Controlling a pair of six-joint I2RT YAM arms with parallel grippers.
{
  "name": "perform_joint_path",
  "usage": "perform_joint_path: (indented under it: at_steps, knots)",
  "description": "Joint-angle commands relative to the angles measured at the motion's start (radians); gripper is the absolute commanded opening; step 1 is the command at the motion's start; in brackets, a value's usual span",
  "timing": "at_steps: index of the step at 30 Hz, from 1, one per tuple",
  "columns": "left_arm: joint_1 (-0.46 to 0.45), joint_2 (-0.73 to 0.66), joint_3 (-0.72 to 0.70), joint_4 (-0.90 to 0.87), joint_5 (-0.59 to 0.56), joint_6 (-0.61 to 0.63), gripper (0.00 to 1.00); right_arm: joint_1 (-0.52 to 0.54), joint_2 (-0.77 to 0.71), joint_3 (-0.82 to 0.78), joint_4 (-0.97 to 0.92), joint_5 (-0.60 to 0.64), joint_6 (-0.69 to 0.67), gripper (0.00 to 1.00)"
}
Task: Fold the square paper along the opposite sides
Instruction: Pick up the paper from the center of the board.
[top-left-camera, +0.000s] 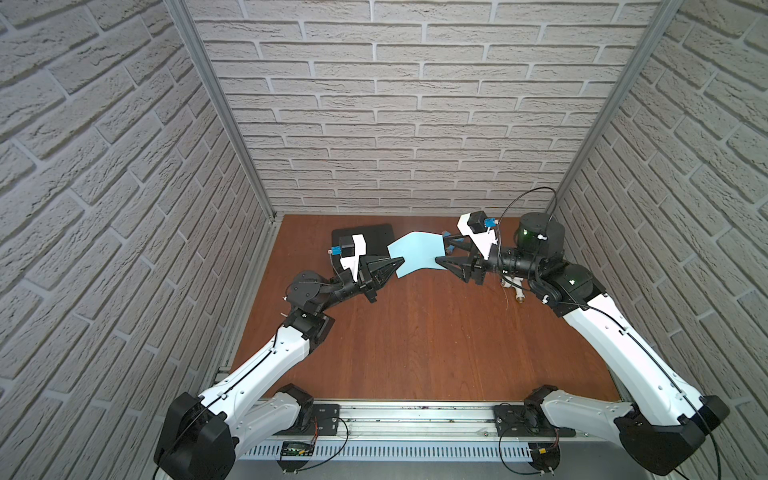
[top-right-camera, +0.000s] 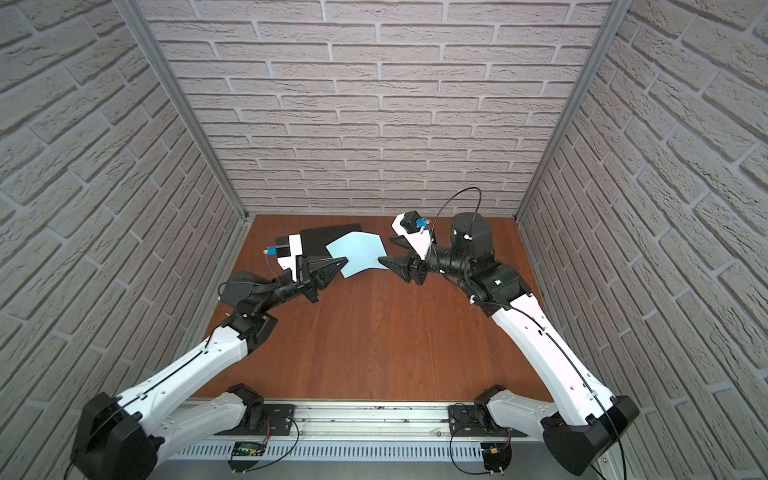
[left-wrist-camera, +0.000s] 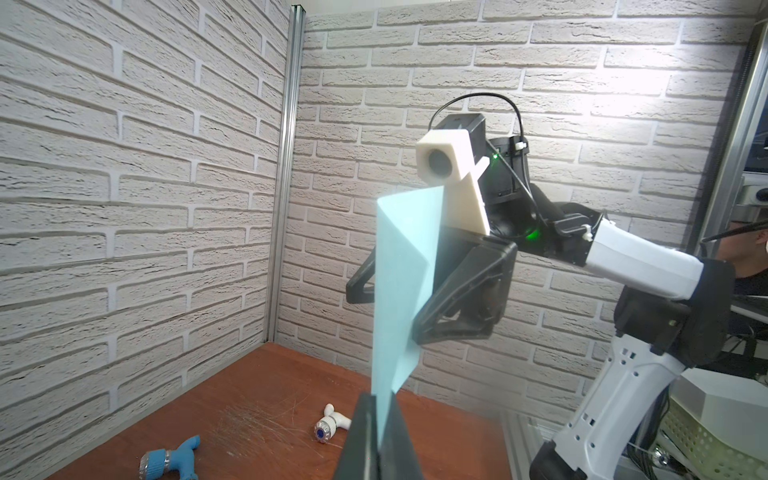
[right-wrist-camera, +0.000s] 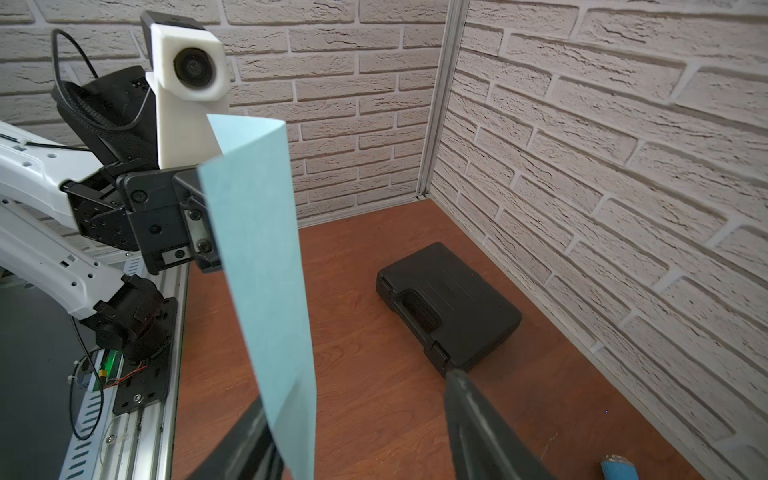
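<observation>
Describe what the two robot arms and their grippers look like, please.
The left arm and right arm have white shells, black joints and thin black cables along them. The left gripper and right gripper have black triangular, open-framed fingers. Each wrist carries a white camera mount; a green light glows on the right arm.

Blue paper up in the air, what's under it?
The brown table shows beneath it in the right wrist view. From above, the paper covers that patch of table and an edge of the black case.
</observation>
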Motion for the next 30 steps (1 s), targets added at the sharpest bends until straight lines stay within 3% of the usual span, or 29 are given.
perform_joint_path:
  at_steps: [1,2,4,10,13,15,16,18,20,21,24,30]
  knots:
    - [-0.013,-0.006,-0.017,0.068,-0.031,-0.019,0.0,-0.004,-0.009,0.003,0.074,-0.041,0.026,0.49]
    - [-0.015,-0.005,-0.018,0.068,-0.035,-0.02,0.0,-0.004,-0.013,-0.001,0.079,-0.038,0.03,0.38]
    - [-0.018,-0.004,-0.02,0.068,-0.04,-0.019,0.0,-0.004,-0.021,-0.01,0.094,-0.029,0.039,0.26]
    - [-0.027,-0.005,-0.011,0.067,-0.046,-0.018,0.0,-0.004,-0.03,-0.028,0.115,-0.026,0.061,0.18]
    - [-0.033,-0.006,-0.006,0.065,-0.037,-0.014,0.0,-0.003,-0.029,-0.036,0.13,-0.03,0.076,0.04]
    - [-0.036,-0.007,0.007,0.044,-0.023,-0.008,0.0,-0.003,-0.029,-0.038,0.133,-0.034,0.077,0.03]
    - [-0.037,-0.007,0.017,0.022,-0.022,-0.001,0.04,-0.002,-0.031,-0.04,0.133,-0.037,0.076,0.03]
    - [-0.038,-0.009,0.04,-0.031,-0.026,0.027,0.34,-0.002,-0.036,-0.043,0.128,-0.038,0.072,0.03]
    - [-0.038,-0.009,0.06,-0.073,-0.035,0.053,0.55,-0.003,-0.041,-0.044,0.127,-0.042,0.071,0.03]
    - [-0.038,-0.006,0.075,-0.091,-0.038,0.065,0.61,-0.003,-0.042,-0.044,0.125,-0.043,0.07,0.03]
    - [-0.038,0.002,0.116,-0.144,-0.041,0.106,0.65,-0.002,-0.049,-0.05,0.123,-0.041,0.067,0.03]
    - [-0.038,0.023,0.166,-0.207,-0.054,0.156,0.63,-0.002,-0.055,-0.057,0.117,-0.043,0.061,0.03]
